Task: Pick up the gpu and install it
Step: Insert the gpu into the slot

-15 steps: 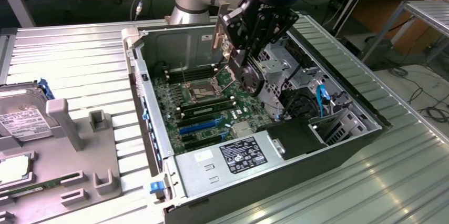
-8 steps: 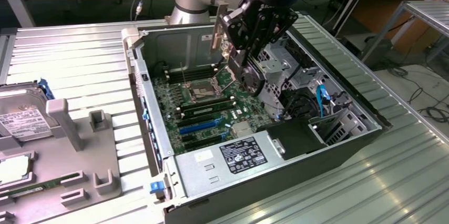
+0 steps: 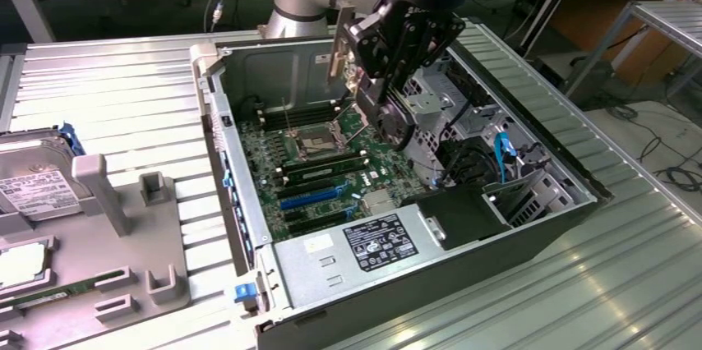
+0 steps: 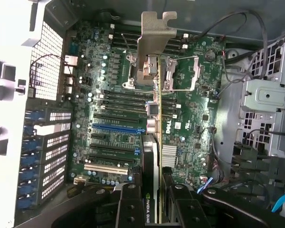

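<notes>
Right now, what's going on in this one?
The robot arm's black gripper is shut on the gpu, a thin dark expansion card with a silver metal end bracket. It holds the card on edge above the green motherboard inside the open metal computer case. The card is not yet seated in any slot.

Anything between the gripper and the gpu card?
Nothing. In the wrist view the gripper is shut directly on the thin black-green gpu card with its silver metal bracket, edge-on over the green motherboard.
</notes>
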